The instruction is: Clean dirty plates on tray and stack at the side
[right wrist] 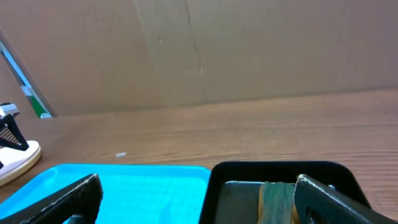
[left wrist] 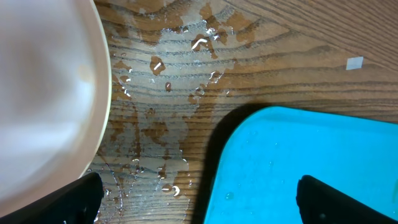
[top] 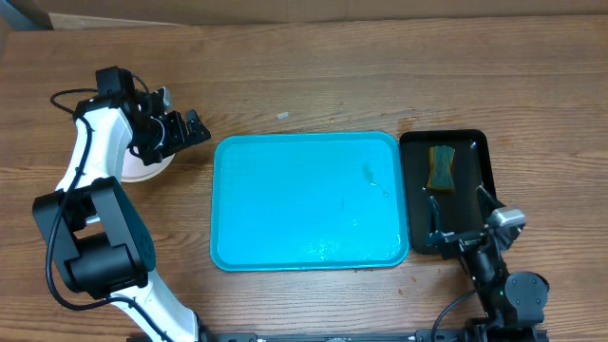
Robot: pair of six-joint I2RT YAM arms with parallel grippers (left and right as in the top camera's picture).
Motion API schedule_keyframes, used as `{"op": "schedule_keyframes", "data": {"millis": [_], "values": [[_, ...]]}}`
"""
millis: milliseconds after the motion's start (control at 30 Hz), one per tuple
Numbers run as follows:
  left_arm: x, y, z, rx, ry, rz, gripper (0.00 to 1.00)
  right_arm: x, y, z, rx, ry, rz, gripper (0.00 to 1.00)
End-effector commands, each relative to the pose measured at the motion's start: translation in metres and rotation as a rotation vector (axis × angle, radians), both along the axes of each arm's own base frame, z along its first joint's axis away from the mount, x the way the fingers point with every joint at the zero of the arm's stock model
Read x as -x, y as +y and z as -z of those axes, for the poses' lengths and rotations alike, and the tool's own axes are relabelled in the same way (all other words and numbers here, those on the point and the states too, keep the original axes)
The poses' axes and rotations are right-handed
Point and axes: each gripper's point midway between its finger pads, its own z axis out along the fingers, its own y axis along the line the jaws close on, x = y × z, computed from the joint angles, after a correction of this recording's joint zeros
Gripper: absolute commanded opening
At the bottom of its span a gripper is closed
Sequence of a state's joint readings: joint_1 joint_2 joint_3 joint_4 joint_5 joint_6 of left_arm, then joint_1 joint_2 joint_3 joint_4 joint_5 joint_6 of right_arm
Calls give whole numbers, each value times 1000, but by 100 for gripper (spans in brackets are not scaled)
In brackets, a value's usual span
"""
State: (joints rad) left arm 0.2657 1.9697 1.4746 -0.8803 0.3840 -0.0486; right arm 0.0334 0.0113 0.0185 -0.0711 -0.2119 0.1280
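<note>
The plates sit stacked on the counter, just left of the tray and partly hidden under the left arm, so I cannot count them. The left end effector hovers beside the stack with its jaws spread wide and nothing between them. Water beads on the wood between stack and tray, so the plates are likely wet and slippery. They look stiff, shallow and smooth, and the raised rim is probably the best place to pinch one. The turquoise tray holds no plates, only a wet sheen. On the right, a sponge lies in the black tray. Above it the right end effector is fully open and empty.
</note>
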Motion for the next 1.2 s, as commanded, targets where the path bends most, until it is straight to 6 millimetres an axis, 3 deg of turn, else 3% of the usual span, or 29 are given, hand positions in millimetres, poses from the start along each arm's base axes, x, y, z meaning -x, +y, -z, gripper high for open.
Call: {"op": "schedule_keyframes", "data": {"millis": [0,267,533,767,967,1167], "values": [[-6,0,-13,-17,-39,18,100,0,1,2,-3,-3,-5,100],[-6,0,-13,-17,-39,18,100,-1,-4,1,31,-15,25,100],[-6,0,-13,-17,-39,18,100,-2,-10,2,309,-80,50,100],[-6,0,-13,-17,-39,18,100,-4,-19,0,307,-78,98,100],[-6,0,-13,-17,-39,18,100,-6,-61,-2,191,-36,346,100],[-6,0,-13,-17,-39,18,100,-5,-63,3,183,-15,356,100]]}}
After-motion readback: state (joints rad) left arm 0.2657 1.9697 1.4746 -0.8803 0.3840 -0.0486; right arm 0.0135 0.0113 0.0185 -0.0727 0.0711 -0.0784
